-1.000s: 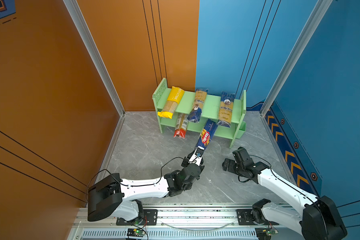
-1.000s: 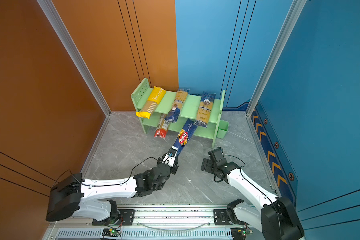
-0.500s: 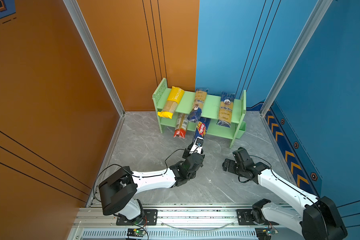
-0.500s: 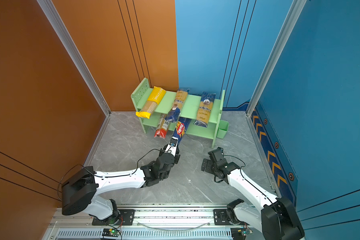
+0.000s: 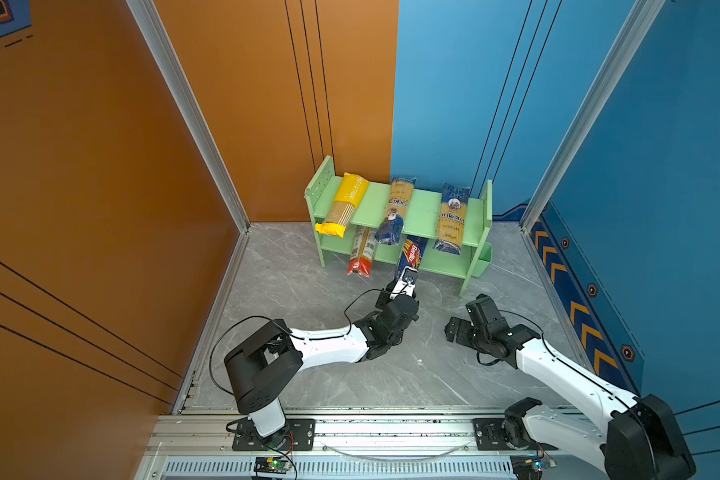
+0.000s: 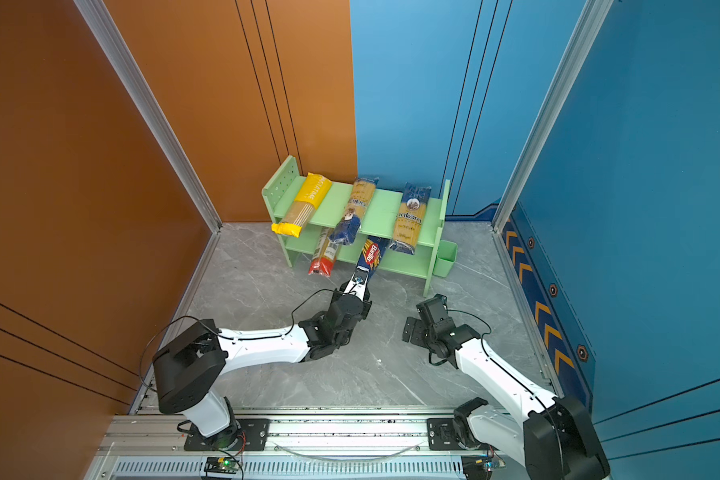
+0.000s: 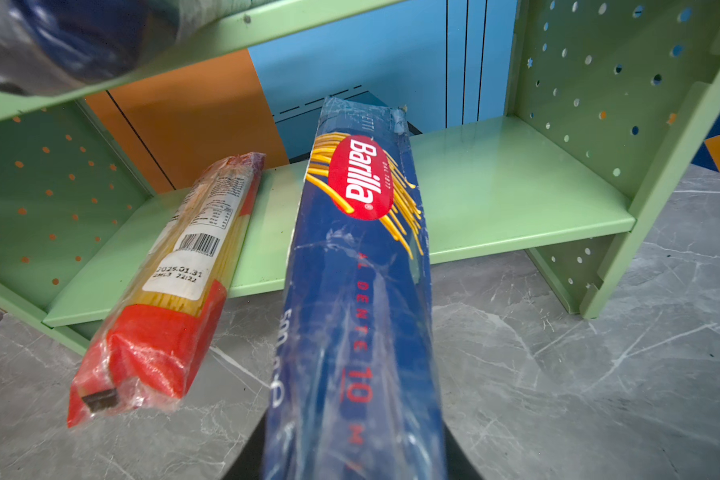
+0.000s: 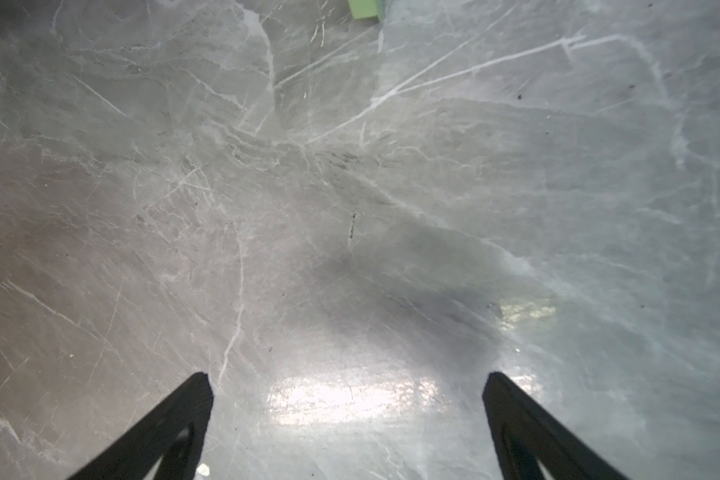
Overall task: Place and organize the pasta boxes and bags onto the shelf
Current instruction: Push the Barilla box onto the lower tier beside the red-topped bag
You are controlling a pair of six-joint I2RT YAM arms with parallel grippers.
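Observation:
The light green shelf [image 5: 422,208] [image 6: 381,210] stands at the back wall. On its top tier lie a yellow pack [image 5: 344,203] [image 6: 302,203] and two blue-and-yellow ankara packs [image 5: 395,208] [image 5: 452,218], all overhanging the front edge. A red-ended clear pack [image 5: 361,255] [image 7: 171,291] sticks out of the lower tier. My left gripper [image 5: 406,279] [image 6: 360,279] [image 7: 354,465] is shut on the near end of the dark blue Barilla pack [image 5: 411,254] [image 7: 358,270], whose far end rests on the lower tier. My right gripper [image 5: 460,320] [image 8: 348,386] hangs open over bare floor.
A small green bin [image 5: 484,259] [image 6: 447,257] hangs on the shelf's right side. The lower tier [image 7: 516,195] is bare to the right of the Barilla pack. Orange and blue walls enclose the grey marble floor [image 5: 308,291].
My left arm has reached forward toward the shelf, carrying the Barilla pack's far end deeper onto the lower tier. The right arm has not moved.

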